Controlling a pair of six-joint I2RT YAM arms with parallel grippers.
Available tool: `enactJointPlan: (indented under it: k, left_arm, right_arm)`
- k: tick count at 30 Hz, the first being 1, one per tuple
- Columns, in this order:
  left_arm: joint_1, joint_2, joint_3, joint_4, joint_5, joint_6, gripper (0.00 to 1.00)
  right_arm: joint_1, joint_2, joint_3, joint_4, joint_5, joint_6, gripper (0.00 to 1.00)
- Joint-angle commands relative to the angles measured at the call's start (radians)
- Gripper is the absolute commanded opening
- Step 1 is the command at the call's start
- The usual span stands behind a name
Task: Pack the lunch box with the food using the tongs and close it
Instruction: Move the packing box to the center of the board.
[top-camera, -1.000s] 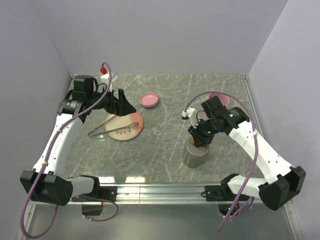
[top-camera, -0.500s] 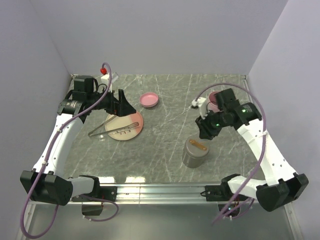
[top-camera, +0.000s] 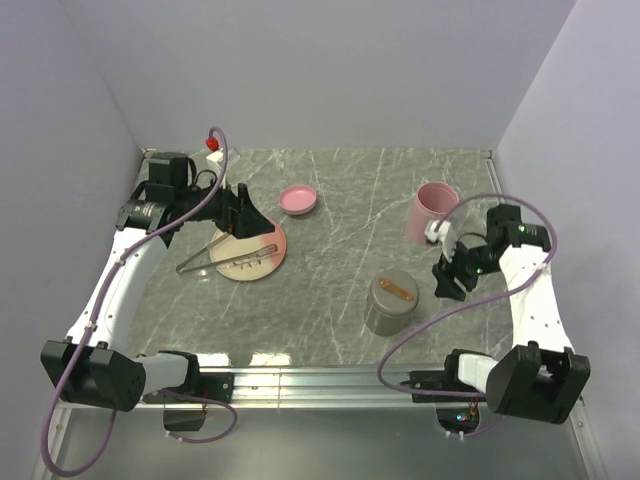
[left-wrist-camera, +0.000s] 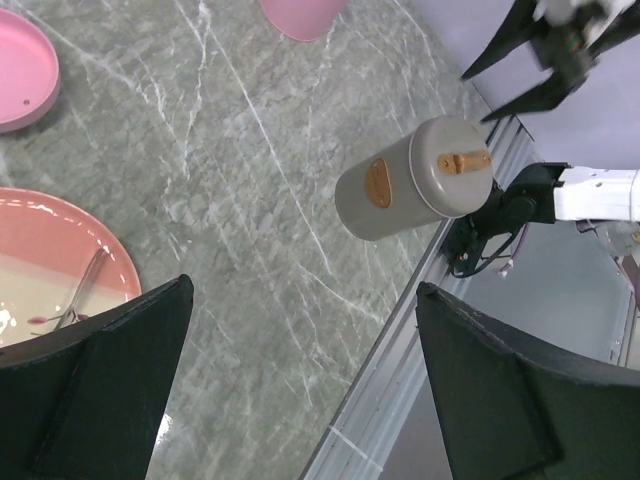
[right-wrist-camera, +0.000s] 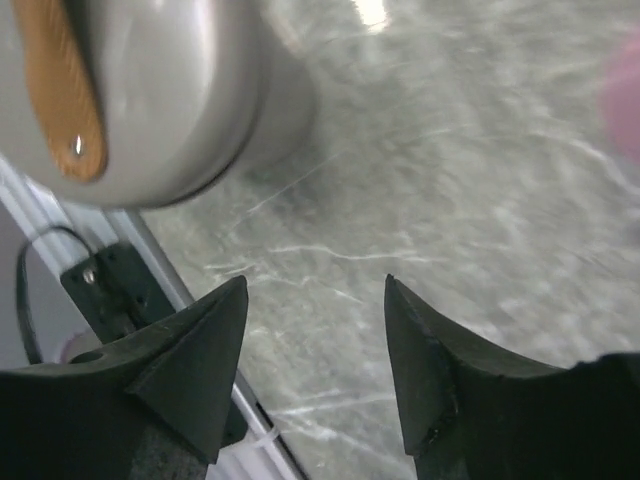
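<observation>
Right end effector (top-camera: 448, 282), fingers apart and empty, hangs at 3 o'clock of the lidded lunch box (top-camera: 389, 303). Left end effector (top-camera: 244, 220), spread wide, hovers over the plate (top-camera: 274, 243) bearing the tongs (top-camera: 228, 258), at the counter's (top-camera: 340, 230) 9 o'clock.

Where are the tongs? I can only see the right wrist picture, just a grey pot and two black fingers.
Observer: The tongs lie across a peach plate, over on the left arm's side.
Operator: Is the other arm holding them?
Observer: No. The left gripper hangs wide open above the plate's edge, with nothing between its fingers.
Operator: What else is near me?
Observer: A pink cup stands upright just beyond the right gripper, apart from your grey pot.
</observation>
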Motion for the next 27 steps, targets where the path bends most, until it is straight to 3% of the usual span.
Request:
enactJointPlan:
  k: [1,8,11,17,19,27]
  left_arm:
    - [0.004,-0.024,0.000,0.039,0.053,0.033,0.99]
    - [0.004,-0.029,0.006,0.025,0.045,0.044,0.99]
    - [0.004,-0.035,0.000,0.031,0.045,0.040,1.00]
    - [0.004,-0.020,-0.001,0.042,0.039,0.031,0.99]
    - [0.004,-0.015,-0.003,0.049,0.041,0.028,0.99]
    - [0.004,0.003,0.008,0.051,0.041,0.024,0.99]
  right_arm:
    - [-0.031,-0.077,-0.135,0.058,-0.094,-0.323,0.67]
    - [-0.031,-0.131,-0.293,0.234,-0.257,-0.497,0.73]
    - [-0.028,-0.103,-0.303,0.200,-0.297,-0.566,0.78]
    - [0.002,-0.034,-0.303,0.085,-0.310,-0.680,0.97]
    - [0.034,-0.011,-0.300,0.019,-0.304,-0.743,0.98]
    - [0.129,0.003,-0.352,0.019,-0.326,-0.656,0.96]
